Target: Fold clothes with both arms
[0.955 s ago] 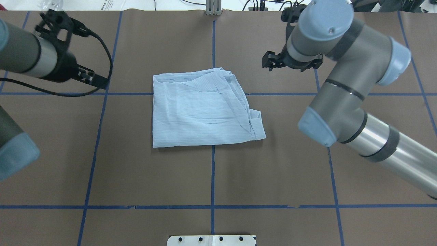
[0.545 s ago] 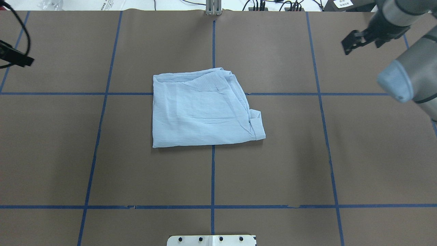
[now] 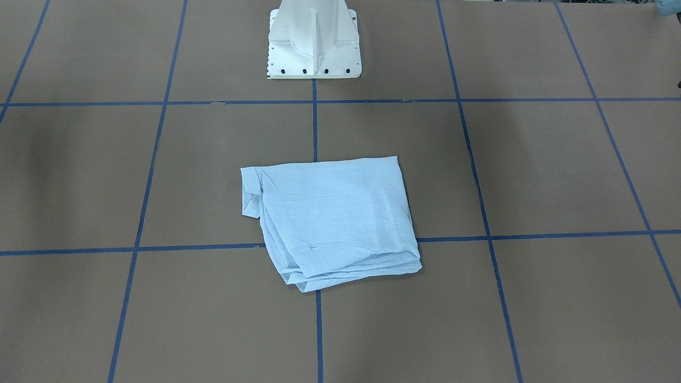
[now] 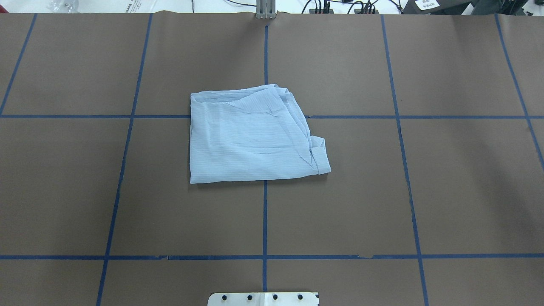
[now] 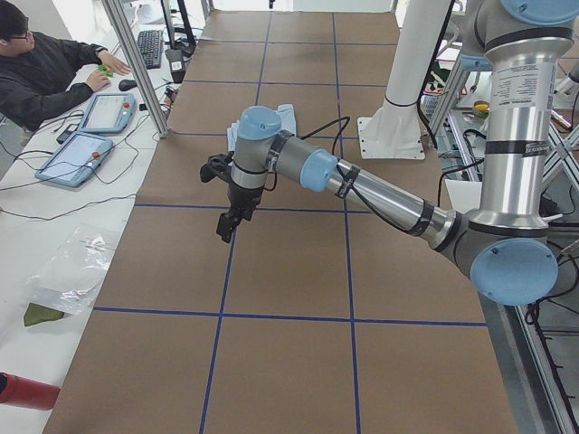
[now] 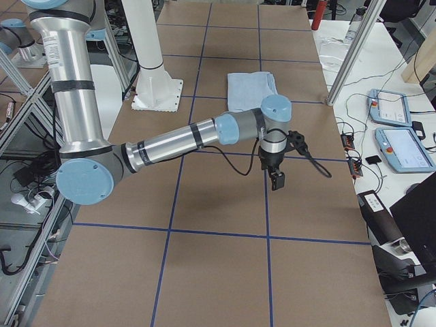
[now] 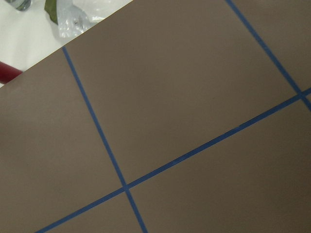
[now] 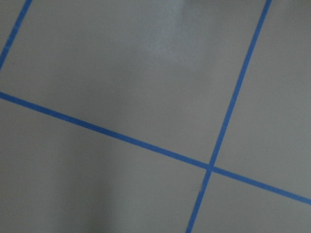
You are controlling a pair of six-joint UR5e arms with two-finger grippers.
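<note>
The light blue shirt (image 4: 255, 134) lies folded into a rough rectangle on the brown worktop (image 4: 361, 191). It sits out in front of the white pedestal (image 4: 263, 298), straddling the blue tape line (image 4: 264, 212) that runs straight away from it. Neither hand touches it. Its layered edges bunch on the robot's-right side of the pedestal, where a small flap (image 4: 318, 148) sticks out. Whether that flap is a cuff or a collar tip is hard to say, and buttons and label cannot be made out among the fine stripes.

Both arms are swung wide of the pedestal toward opposite ends of the worktop, and only the end cameras show them. The left arm (image 5: 380, 194) reaches out low, its black left hand (image 5: 224, 230) pointing down above the brown surface. Its pale blue joint cap hides most of the shirt behind it. At the other end the right arm (image 6: 177, 139) does the same, the right hand (image 6: 277, 181) hanging above the worktop, farther from the pedestal than the shirt. From these side views I cannot tell whether either hand's fingers are apart or together.

The wrist cameras take in brown covering and crossing tape. The left one also catches a crumpled plastic bag (image 7: 80, 14) on a white ledge. Across the worktop from the pedestal a person (image 5: 45, 68) sits at a side desk, partly cut off by the frame.
</note>
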